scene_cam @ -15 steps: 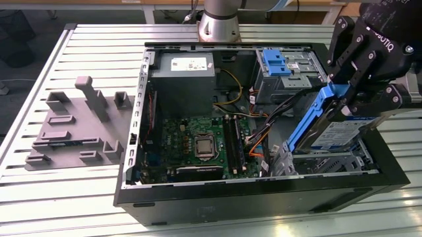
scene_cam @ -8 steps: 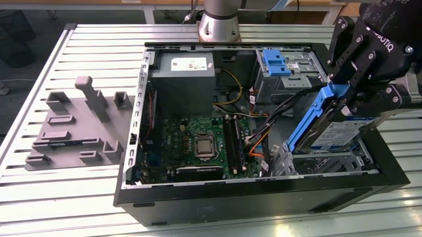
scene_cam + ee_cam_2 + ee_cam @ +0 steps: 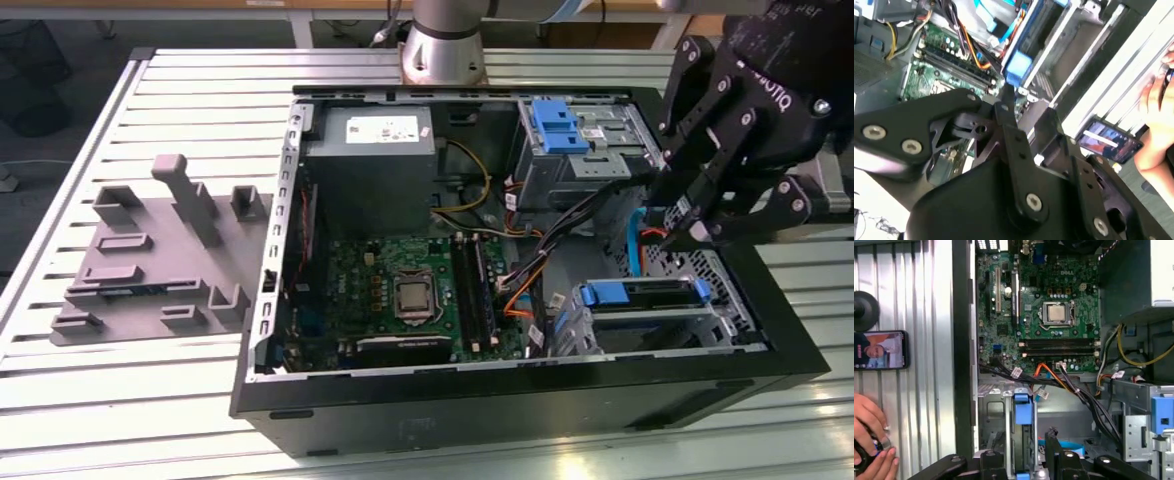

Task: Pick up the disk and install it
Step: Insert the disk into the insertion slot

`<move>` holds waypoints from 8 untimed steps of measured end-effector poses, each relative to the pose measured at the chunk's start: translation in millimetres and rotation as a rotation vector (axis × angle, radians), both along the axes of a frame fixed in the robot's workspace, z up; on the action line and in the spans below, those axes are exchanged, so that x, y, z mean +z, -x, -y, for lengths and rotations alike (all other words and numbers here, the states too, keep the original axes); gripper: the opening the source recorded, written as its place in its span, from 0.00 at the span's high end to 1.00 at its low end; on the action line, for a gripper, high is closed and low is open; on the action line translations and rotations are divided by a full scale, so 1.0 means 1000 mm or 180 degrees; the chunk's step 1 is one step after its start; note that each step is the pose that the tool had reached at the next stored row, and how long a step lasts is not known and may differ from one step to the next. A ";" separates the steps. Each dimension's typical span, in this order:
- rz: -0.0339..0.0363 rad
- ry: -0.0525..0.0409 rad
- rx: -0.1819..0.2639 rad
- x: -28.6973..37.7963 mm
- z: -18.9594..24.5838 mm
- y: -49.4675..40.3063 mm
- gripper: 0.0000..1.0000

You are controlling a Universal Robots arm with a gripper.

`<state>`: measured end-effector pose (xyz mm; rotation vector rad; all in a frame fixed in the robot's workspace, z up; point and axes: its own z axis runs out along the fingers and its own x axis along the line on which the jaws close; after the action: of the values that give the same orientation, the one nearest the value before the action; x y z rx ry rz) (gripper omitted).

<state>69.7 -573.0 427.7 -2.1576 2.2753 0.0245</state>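
Observation:
The disk sits in the drive cage point(image 3: 714, 318) at the front corner of the open computer case, on the exterior view's right. Its bright blue carrier point(image 3: 643, 292) shows along the top; most of the silver body is hidden by the cage. That same blue carrier point(image 3: 1023, 412) shows in both wrist views point(image 3: 1018, 67). My black gripper point(image 3: 674, 238) hovers just above and behind the cage. It is open, its fingers point(image 3: 1053, 440) spread to either side of the carrier, and nothing is held between them.
A second blue bracket point(image 3: 554, 125) tops the rear bay. Cables point(image 3: 534, 270) run between the motherboard point(image 3: 400, 290) and the cage. A grey fixture block point(image 3: 147, 250) lies outside the case. A phone point(image 3: 881, 350) and a person's hand point(image 3: 871, 440) rest on the slatted table.

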 end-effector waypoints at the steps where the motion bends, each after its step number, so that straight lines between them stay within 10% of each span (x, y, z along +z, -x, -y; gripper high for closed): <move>1: 0.0000 0.0000 0.0000 -0.0018 0.0000 0.0000 0.56; 8: 0.0000 0.0000 0.0000 -0.0145 0.0000 0.0000 0.70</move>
<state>69.8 -573.0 413.2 -2.1576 2.2752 0.0242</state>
